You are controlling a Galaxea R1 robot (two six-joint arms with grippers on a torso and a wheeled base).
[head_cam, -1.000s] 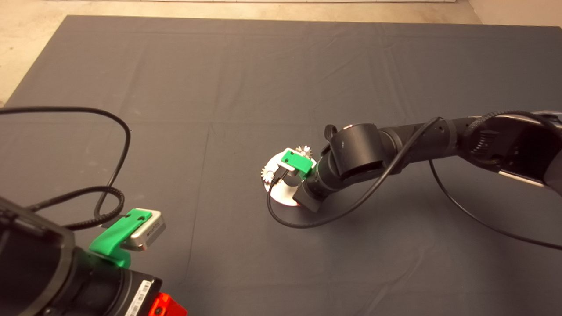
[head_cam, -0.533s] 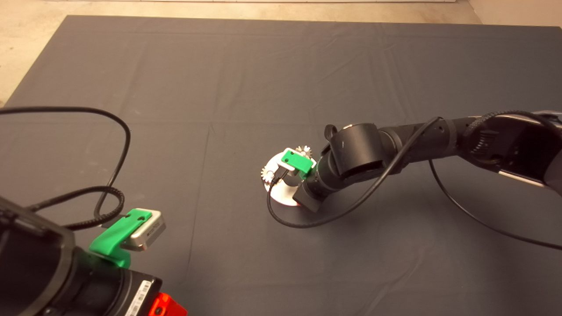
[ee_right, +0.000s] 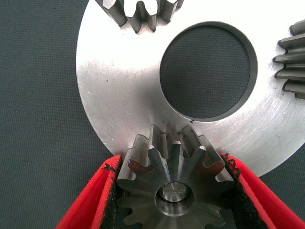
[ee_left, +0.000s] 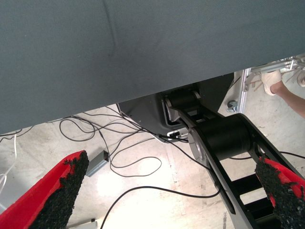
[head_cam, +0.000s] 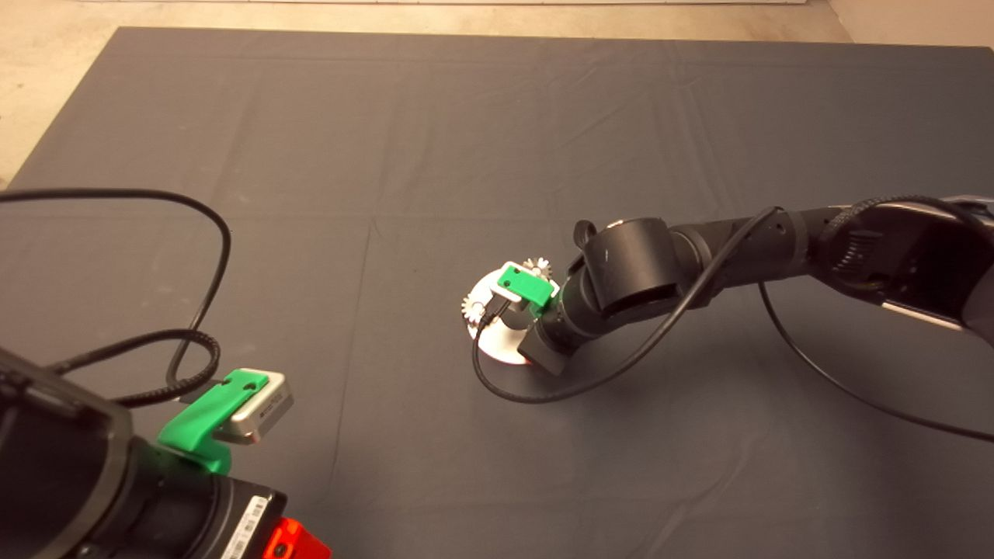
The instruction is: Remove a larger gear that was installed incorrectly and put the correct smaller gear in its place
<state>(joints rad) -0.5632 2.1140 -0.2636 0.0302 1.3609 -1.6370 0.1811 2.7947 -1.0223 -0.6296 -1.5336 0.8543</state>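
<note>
The right gripper [ee_right: 174, 191] is reaching down over a round steel plate [ee_right: 119, 90] near the middle of the dark mat [head_cam: 388, 155]. Its two red fingers [ee_right: 90, 200] are closing on a gear [ee_right: 174, 183] – the black pads are pressing against the teeth on both sides. The gear is sitting at the plate's rim, with a pin showing in its centre hole (whether this is the larger gear or a smaller one cannot be told). Beyond the fingertips lies the plate's large round opening [ee_right: 207, 71]. Two further gears [ee_right: 140, 12] [ee_right: 291, 62] are resting at the plate's edge past that opening. The left gripper [ee_left: 167, 191] is waiting at the mat's near left corner – fingers spread wide, holding nothing.
</note>
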